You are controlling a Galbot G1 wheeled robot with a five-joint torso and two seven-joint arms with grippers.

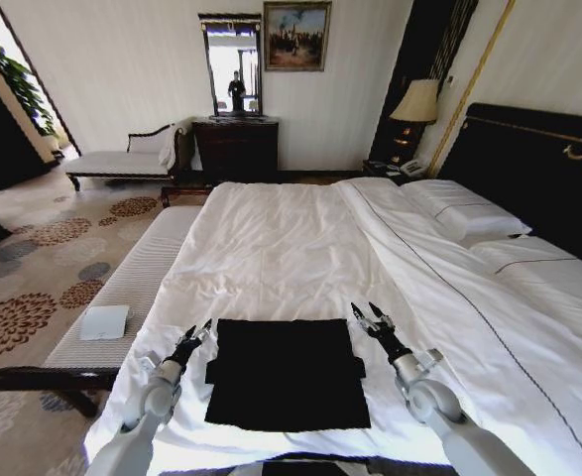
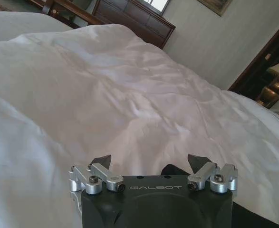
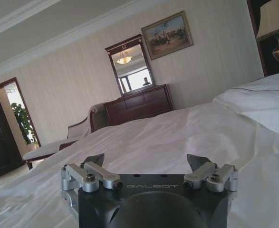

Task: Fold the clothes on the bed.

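Note:
The clothes, one black T-shirt (image 1: 286, 372), lie flat in a near-rectangular shape with the sleeves tucked in, on the near end of the bed (image 1: 300, 248). My left gripper (image 1: 196, 333) stands open just off the shirt's far left corner. Off the far right corner, my right gripper (image 1: 368, 314) is open too. Neither holds anything. In the left wrist view the open left gripper (image 2: 150, 160) hovers over white duvet, with a dark edge of the shirt (image 2: 170, 170) just below it. The right wrist view has the open right gripper (image 3: 146, 159) above the white bedding.
A pale striped bench (image 1: 132, 288) runs along the bed's left side with a small white pad (image 1: 104, 321) on it. Pillows (image 1: 469, 213) and the dark headboard (image 1: 538, 169) are at the right. A dresser (image 1: 235, 147), chaise (image 1: 122, 159) and lamp (image 1: 415, 104) stand by the far wall.

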